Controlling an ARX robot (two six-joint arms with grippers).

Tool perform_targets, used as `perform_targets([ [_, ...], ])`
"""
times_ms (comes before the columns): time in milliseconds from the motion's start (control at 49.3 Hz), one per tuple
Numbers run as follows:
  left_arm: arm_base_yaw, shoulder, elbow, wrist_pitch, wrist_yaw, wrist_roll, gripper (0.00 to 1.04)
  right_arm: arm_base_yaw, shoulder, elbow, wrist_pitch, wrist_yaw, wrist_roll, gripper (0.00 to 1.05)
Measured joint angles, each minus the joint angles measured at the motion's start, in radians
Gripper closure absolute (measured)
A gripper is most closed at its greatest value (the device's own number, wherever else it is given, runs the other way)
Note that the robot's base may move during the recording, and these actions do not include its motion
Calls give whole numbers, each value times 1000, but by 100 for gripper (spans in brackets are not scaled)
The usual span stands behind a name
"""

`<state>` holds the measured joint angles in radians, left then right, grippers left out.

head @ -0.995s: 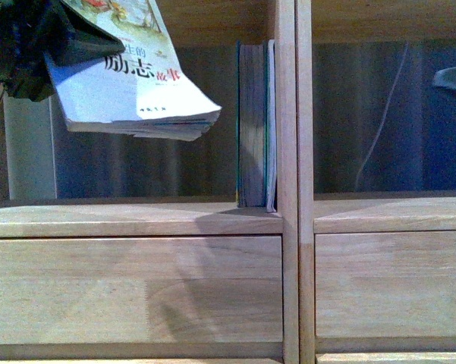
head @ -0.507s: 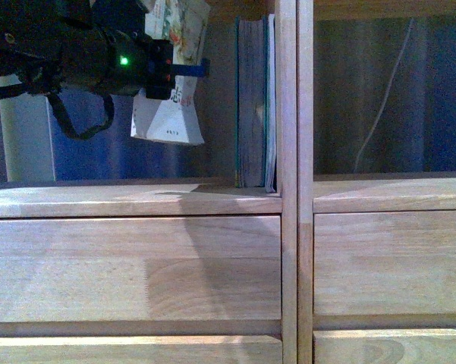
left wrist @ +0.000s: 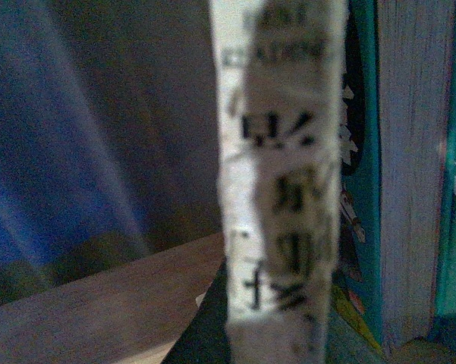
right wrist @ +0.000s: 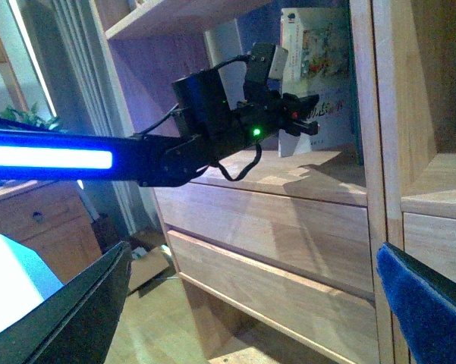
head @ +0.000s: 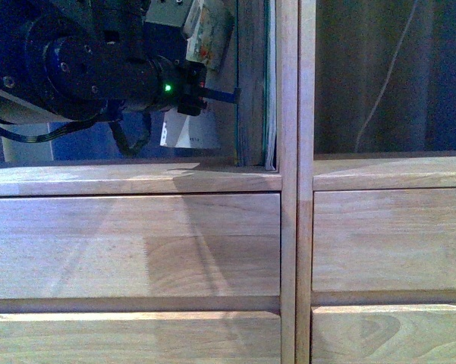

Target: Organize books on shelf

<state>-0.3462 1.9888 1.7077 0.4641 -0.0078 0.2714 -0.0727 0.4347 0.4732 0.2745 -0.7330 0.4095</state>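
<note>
While the right gripper [right wrist: 250, 326] hangs well back from the shelf [head: 136, 180], jaws spread wide with nothing between them, the left gripper [head: 209, 92] reaches into the left-hand compartment above the drawer fronts [head: 136, 243]. It is clamped tight across a thin paperback [head: 191, 130], which it holds upright with the spine toward its own wrist camera. The book's lower edge appears to sit just above the board, though contact cannot be ruled out. Just past it, the teal books [head: 252, 83] stand on end against the centre upright [head: 288, 114], and only a narrow gap separates the paperback from the nearest teal cover. By all appearances the insertion step is under way and close to done. What it calls for next, on this evidence, is a short sideways push to close the gap, a set-down on the board, then a release gentle enough that the slim volume does not tip away from its neighbours.
</note>
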Motion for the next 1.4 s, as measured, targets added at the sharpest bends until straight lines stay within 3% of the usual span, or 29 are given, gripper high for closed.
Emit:
perform_targets([
  [244,0,65,39,60,-45,32,98,0,0,0,0,0,-5,7],
  [528,-1,98,16,215,8,54,98,0,0,0,0,0,-6,7],
  [1157,19,112,-14,196,2,24,98,0,0,0,0,0,-6,7],
  [1279,20,112,-18,196,2,18,71,0,0,0,0,0,-6,7],
  [1401,18,107,-36,201,3,12,52,0,0,0,0,0,-6,7],
])
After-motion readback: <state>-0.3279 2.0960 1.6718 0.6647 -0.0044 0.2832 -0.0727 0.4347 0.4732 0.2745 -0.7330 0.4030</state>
